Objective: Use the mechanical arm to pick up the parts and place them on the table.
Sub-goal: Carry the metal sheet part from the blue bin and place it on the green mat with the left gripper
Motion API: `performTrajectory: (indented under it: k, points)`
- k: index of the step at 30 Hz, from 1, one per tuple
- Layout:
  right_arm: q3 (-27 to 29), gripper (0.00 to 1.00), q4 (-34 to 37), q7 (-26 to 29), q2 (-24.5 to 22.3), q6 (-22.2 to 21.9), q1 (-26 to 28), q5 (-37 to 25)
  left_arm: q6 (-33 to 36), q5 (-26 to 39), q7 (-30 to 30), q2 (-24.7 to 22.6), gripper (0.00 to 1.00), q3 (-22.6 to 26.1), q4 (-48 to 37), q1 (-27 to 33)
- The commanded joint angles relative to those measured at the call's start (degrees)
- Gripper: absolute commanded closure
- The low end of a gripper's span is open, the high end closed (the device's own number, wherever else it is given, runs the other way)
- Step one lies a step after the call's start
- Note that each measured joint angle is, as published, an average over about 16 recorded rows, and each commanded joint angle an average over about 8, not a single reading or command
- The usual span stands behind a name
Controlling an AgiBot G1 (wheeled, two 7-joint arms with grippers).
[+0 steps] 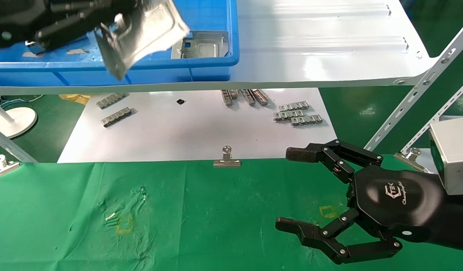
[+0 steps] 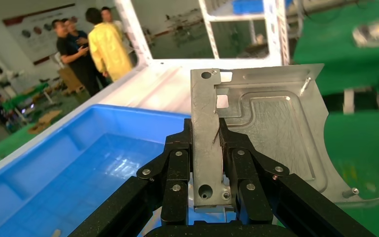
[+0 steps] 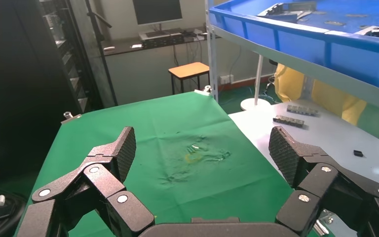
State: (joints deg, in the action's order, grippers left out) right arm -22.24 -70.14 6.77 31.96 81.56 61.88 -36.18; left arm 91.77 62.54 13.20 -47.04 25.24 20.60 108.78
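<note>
Silver bracket lifted clear of the blue bin

Left hand (image 2: 207, 163) has its fingers clamped on a stamped bracket (image 1: 141, 34) above the blue bin (image 1: 212, 64); right hand (image 1: 329, 199) hovers with fingers spread over the green desk (image 1: 201, 226). Best carry it level past the white shelf (image 1: 310, 49), then lower flat.
</note>
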Motion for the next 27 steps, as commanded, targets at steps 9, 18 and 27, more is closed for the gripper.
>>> performTrajectory:
  k: [9,18,27]
  points:
    - [0.0,0.00,0.0,0.0,0.0,0.0,0.0,0.0,-0.4,-9.4,7.1,9.9,1.00,7.5,19.5,-14.5]
    - [0.0,0.00,0.0,0.0,0.0,0.0,0.0,0.0,-1.8,0.0,23.3,8.8,1.00,15.6,14.2,-16.0]
    - [0.0,0.00,0.0,0.0,0.0,0.0,0.0,0.0,-1.7,6.4,32.9,6.0,0.72,20.7,6.7,-14.6]
